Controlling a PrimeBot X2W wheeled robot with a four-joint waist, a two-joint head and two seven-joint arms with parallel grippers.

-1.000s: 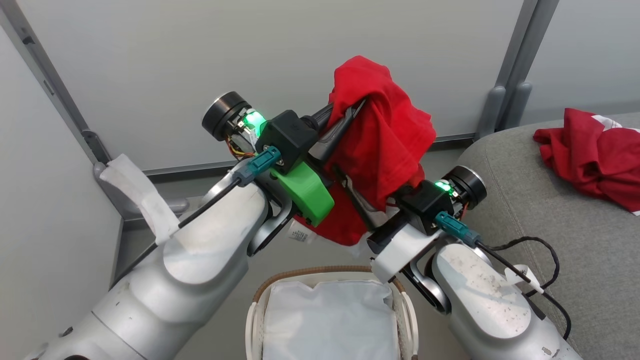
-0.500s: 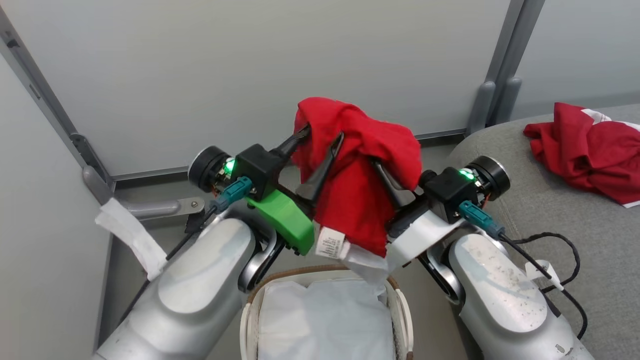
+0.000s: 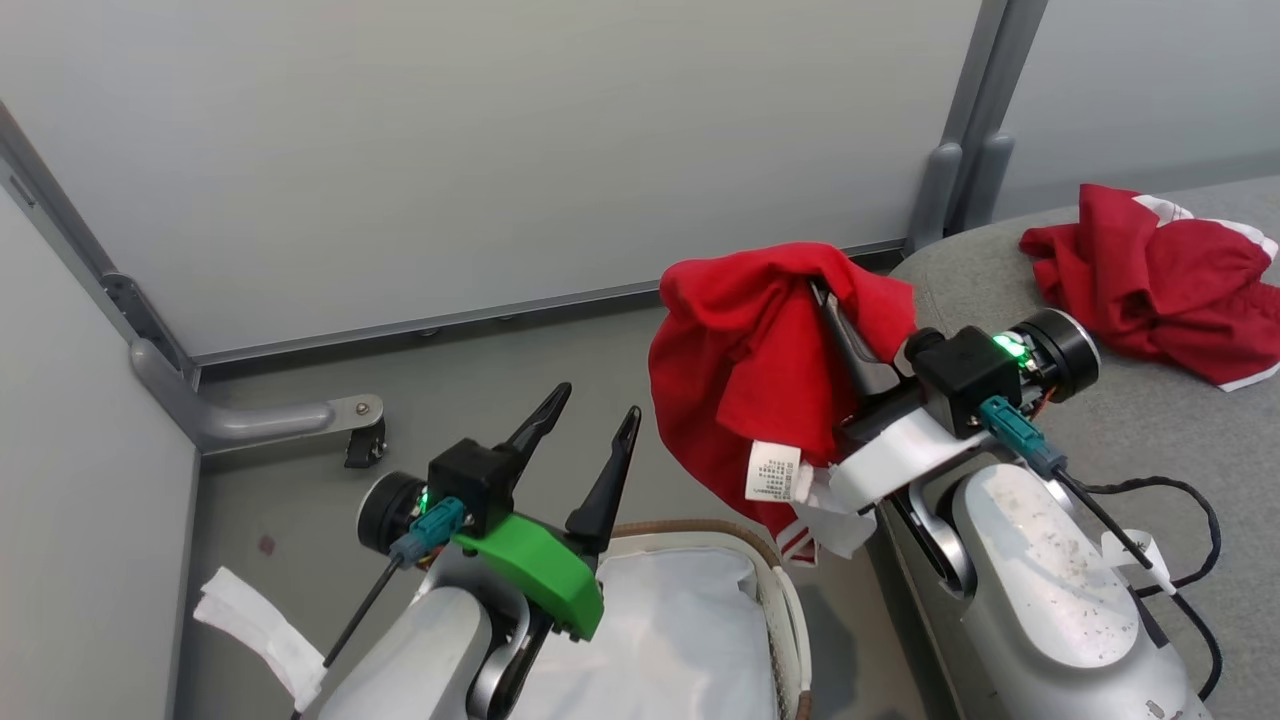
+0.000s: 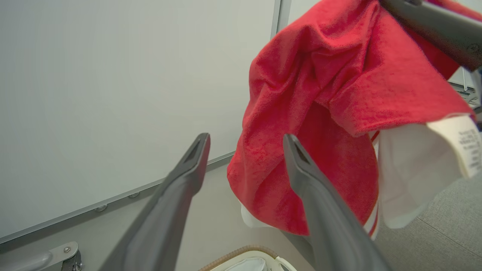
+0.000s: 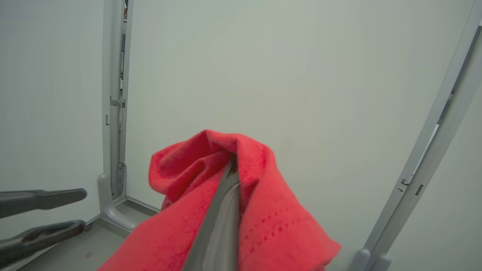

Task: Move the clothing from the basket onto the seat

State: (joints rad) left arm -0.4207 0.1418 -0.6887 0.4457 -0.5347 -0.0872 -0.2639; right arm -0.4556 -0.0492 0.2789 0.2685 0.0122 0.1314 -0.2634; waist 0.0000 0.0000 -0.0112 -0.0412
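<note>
Your right fingers [image 5: 222,222] pinch the red garment [image 3: 745,380] so it hangs clear of the basket [image 3: 770,570], right by the seat [image 3: 1130,420] where the other red garment [image 3: 1150,280] lies, and your left fingers [image 3: 610,475] are spread wide, empty.

The red garment [image 5: 271,226] hung over the right gripper [image 5: 230,171], which pinched it; left of the garment the left gripper [image 5: 83,210] stood spread
</note>
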